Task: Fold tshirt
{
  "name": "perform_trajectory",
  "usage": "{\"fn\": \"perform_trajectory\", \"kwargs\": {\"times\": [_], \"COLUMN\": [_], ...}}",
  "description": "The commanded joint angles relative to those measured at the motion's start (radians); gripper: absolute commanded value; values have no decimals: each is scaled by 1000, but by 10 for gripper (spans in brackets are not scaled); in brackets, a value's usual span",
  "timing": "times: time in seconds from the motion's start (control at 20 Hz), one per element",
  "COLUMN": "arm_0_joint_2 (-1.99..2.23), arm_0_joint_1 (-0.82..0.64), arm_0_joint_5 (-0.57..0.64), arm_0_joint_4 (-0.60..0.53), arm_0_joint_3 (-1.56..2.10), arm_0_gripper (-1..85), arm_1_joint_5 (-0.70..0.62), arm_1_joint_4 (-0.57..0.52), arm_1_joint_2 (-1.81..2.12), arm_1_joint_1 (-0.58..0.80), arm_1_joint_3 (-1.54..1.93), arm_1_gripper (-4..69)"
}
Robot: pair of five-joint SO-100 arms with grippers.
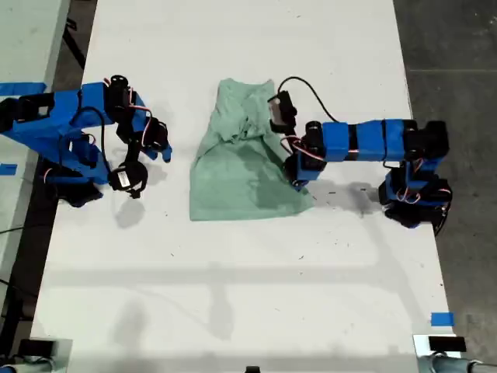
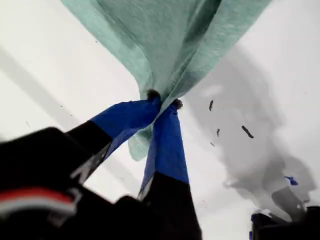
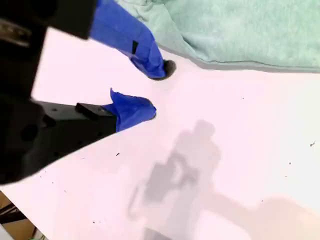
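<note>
— White tabletop (image 1: 248, 264), bare in front; farther back?
— Pale mint-green tshirt (image 1: 241, 167) mid-table, rumpled and partly folded over itself.
— At the exterior view's right?
— My first gripper (image 2: 164, 103), clenched on the tshirt's edge, cloth lifted off the table there.
— And toward the exterior view's left?
— My second gripper (image 3: 156, 92), fingers parted, gripping nothing, above bare table just beside the tshirt's edge.

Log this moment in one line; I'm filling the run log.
tshirt: partly folded, on table | first tool: shut on tshirt edge | second tool: open, off cloth
</note>
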Motion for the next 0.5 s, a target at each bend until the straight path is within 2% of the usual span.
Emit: {"fn": "perform_trajectory", "kwargs": {"times": [0.0, 0.2, 0.35, 0.4, 0.45], "arm_0_joint_2": [37, 25, 17, 17, 15], "arm_0_joint_1": [23, 21, 23, 25, 26], "arm_0_joint_5": [-11, -11, -11, -11, -11], "arm_0_joint_4": [-15, -23, -35, -38, -40], "arm_0_joint_3": [-11, -17, -17, -18, -18], "arm_0_gripper": [69, 69, 71, 74, 77], "arm_1_joint_5": [51, 169, 230, 236, 241], "arm_1_joint_4": [-92, -370, -646, -730, -756], "arm_1_joint_2": [-38, -135, -202, -238, -290], "arm_1_joint_1": [-8, 21, 77, 95, 106], "arm_1_joint_3": [-109, -91, 49, 94, 95], "arm_1_gripper": [-17, -17, -17, -1, 116]}}
